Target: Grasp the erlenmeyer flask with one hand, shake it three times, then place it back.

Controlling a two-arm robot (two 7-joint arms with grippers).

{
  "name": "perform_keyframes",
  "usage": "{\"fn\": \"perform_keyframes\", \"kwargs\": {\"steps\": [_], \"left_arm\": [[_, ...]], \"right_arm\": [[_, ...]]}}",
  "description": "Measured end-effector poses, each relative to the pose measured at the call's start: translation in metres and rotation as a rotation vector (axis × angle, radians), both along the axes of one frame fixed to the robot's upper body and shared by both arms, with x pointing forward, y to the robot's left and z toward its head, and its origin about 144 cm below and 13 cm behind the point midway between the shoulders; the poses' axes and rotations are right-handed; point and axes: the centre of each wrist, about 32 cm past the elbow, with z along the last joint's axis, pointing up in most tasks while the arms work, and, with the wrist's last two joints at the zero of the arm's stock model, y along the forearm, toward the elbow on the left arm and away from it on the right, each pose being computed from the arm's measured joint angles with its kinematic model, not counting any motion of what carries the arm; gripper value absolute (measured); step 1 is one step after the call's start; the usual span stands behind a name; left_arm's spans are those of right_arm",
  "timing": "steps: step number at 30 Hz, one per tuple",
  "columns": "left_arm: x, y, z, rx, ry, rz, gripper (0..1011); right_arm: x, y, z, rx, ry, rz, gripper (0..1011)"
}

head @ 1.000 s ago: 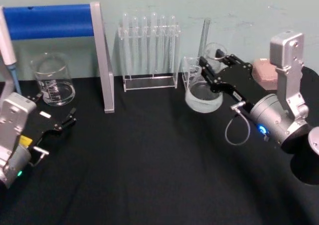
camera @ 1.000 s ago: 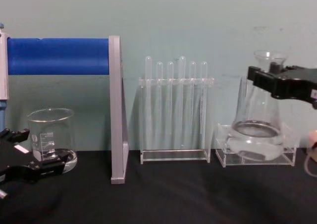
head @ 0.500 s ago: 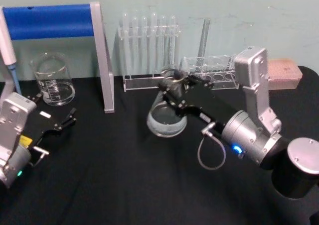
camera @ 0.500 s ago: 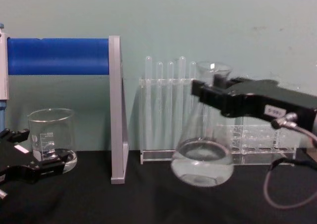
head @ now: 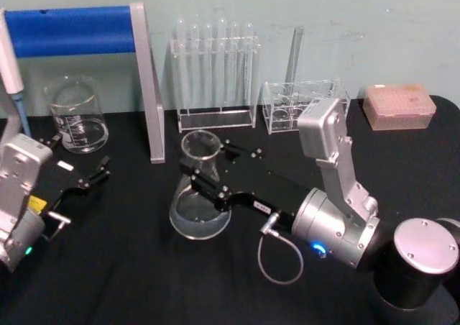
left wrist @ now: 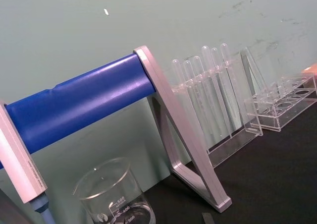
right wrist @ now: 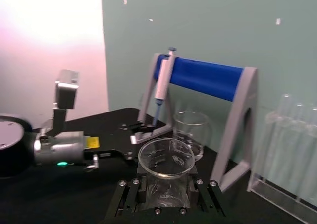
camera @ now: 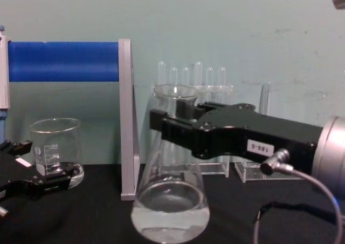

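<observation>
The erlenmeyer flask (head: 200, 199) is clear glass with a little liquid in its wide base. It stands upright over the middle of the black table, left of centre. My right gripper (head: 205, 168) is shut on its neck just under the flared rim. From the chest the flask (camera: 170, 206) looms large and close, with the black right gripper (camera: 171, 126) clamped around its neck. The right wrist view looks down on the flask rim (right wrist: 165, 157) between the jaws. I cannot tell whether the base touches the cloth. My left gripper (head: 92, 174) rests open at the table's left, holding nothing.
A squat beaker (head: 75, 116) stands at the back left under a blue pipette stand (head: 75, 30) with a grey leg (head: 151, 95). A test tube rack (head: 215, 73), a low clear rack (head: 302, 106) and a pink box (head: 399, 106) line the back wall.
My right arm has swung the flask from the back right, by the low rack, leftward and toward me across the table. The left arm has not moved.
</observation>
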Motion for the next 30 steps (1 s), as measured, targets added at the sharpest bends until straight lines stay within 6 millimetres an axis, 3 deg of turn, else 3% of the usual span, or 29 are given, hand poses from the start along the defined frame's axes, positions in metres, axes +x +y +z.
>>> {"fn": "perform_keyframes", "kwargs": {"steps": [15,30], "left_arm": [[0.0,0.0,0.0,0.0,0.0,0.0,1001],[0.0,0.0,0.0,0.0,0.0,0.0,1001]], "right_arm": [[-0.002,0.002,0.0,-0.001,0.003,0.017,453],[0.021,-0.027,0.006,0.013,-0.033,-0.194,453]]}}
